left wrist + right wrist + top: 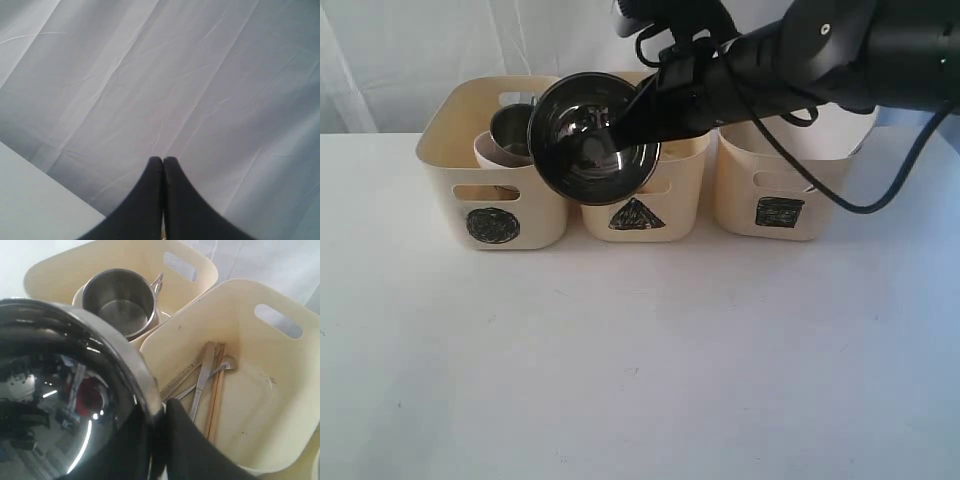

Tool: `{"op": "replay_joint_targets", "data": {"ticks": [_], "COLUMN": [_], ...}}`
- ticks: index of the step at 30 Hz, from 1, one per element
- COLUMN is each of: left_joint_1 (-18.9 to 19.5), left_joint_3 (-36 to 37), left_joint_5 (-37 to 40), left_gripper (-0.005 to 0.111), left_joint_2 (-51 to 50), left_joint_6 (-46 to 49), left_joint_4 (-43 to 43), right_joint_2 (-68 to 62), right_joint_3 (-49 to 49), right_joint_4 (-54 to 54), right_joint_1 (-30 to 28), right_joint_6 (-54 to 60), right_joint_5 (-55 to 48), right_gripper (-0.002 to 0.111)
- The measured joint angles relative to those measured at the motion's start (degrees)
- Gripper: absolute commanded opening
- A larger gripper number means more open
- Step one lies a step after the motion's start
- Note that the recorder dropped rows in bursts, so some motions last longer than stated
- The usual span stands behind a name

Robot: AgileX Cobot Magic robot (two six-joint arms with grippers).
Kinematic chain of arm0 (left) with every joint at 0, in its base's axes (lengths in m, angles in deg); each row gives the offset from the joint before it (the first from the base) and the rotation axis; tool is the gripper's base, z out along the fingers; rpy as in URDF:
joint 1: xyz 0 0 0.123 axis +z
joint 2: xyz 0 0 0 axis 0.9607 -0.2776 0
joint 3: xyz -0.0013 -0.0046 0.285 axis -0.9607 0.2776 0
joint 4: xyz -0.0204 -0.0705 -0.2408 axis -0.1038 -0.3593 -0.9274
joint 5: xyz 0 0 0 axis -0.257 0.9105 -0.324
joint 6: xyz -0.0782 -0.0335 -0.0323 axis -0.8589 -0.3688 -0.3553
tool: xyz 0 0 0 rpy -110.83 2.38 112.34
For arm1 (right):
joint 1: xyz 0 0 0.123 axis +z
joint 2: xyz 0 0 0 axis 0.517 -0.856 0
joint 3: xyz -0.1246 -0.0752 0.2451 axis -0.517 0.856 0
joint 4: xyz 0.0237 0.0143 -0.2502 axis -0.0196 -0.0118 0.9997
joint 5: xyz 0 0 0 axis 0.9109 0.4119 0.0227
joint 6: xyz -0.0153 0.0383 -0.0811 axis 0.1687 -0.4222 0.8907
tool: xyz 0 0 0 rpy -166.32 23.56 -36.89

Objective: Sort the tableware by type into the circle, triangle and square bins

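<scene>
I see three bins in a row along the far edge of the counter (640, 380): circle bin (540, 210) at the left, triangle bin (680, 200) in the middle, square bin (740, 190) at the right. In the circle bin a mug (120, 302) sits inside the small bowl (490, 152). Cutlery (202, 375) and chopsticks (216, 390) lie in the triangle bin. My right gripper (625, 125) holds the steel bowl (592, 140) clear of the counter, at the adjoining rims of the circle and triangle bins.

Probably a robot test lab: bare white surface (640, 380), plain white cloth backdrop (380, 50) behind it, three cream bins (680, 195) with drawn shape marks along the far edge.
</scene>
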Motion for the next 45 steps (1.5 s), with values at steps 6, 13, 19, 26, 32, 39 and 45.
{"op": "replay_joint_targets", "data": {"ticks": [6, 13, 19, 26, 32, 39, 45], "left_joint_1": [0.00, 0.00, 0.00, 0.00, 0.00, 0.00, -4.23], "left_joint_3": [0.00, -4.50, -25.72, -50.83, -61.98, -64.11, -64.22], "left_joint_5": [11.00, 26.84, 44.49, 65.13, 73.20, 81.20, 79.94], "left_gripper": [0.000, 0.000, 0.000, 0.009, 0.052, 0.061, 0.061], "left_joint_2": [0.00, -2.53, -20.78, -47.64, -64.68, -75.85, -77.64], "left_joint_6": [-4.18, -7.98, 5.56, 46.58, 54.43, 61.99, 64.81], "left_joint_4": [-3.97, -11.09, -9.35, -32.59, -36.54, -43.84, -44.60], "right_joint_2": [0.13, 0.13, 0.13, 0.13, 0.13, 0.13, -0.48], "right_joint_3": [0.00, 0.37, 0.52, 0.52, 0.52, 0.52, 0.52], "right_joint_4": [0.00, 0.00, -1.14, -2.20, -3.30, -7.22, -7.83], "right_joint_1": [0.27, 0.27, 0.27, 0.27, 0.27, 0.35, 1.93], "right_joint_6": [0.00, 0.24, 0.45, 0.45, 0.45, 0.34, 0.34], "right_joint_5": [-0.36, -1.84, -5.61, -7.20, -9.84, -12.24, -13.00], "right_gripper": [0.000, 0.000, 0.000, 0.000, 0.000, 0.000, 0.000]}}
